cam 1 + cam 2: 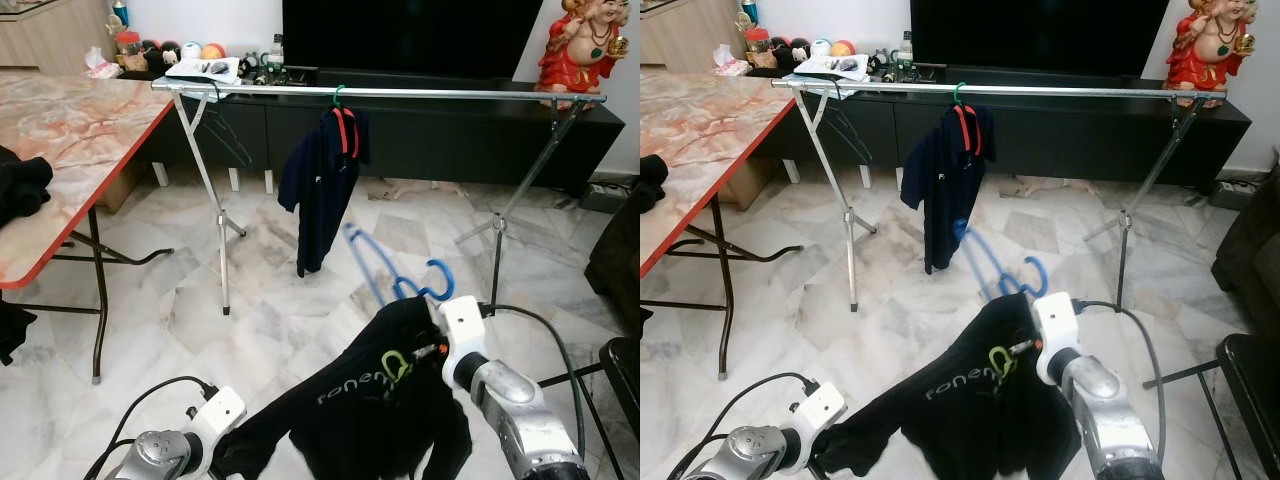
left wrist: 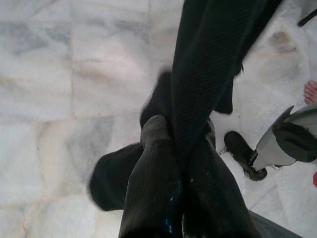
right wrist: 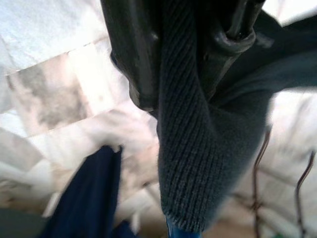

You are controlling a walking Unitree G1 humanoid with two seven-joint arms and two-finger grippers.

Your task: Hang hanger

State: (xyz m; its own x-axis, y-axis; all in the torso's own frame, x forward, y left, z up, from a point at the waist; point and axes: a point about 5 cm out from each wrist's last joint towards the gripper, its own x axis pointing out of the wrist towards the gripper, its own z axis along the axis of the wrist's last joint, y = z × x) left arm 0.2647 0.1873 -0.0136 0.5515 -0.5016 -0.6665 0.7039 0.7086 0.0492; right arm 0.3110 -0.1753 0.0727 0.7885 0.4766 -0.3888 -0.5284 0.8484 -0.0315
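While the right tool (image 3: 193, 64) is clenched on the ribbed collar of a black shirt (image 1: 370, 400), its two black fingers pinch the knit cloth between them, and a blue hanger (image 1: 395, 270) sticks up out of that collar. This hanger is thin plastic with a curved hook at its right end; it is blurred, tilted, and raised near the robot, well short of the rail (image 1: 380, 92). Printed letters and a green loop mark the shirt's chest.

Low on the near left, the left tool (image 2: 178, 163) is clamped on a hanging edge of the same shirt, the fine mesh cloth squeezed between its dark fingers. Between the two tools the shirt drapes slack above the floor (image 1: 260, 300), which is glossy pale marble with grey veins.

Farther off, the straight silver metal rail rests on crossed tube legs. A navy shirt (image 1: 320, 185) hangs on it from a green-hooked hanger with red shoulders. Behind the rail stands a long black cabinet with a dark screen on it, and a red and gold figurine (image 1: 580, 45) sits at the cabinet's right end. On the left, a counter (image 1: 80, 140) has a marbled orange top, a red edge and thin black legs.
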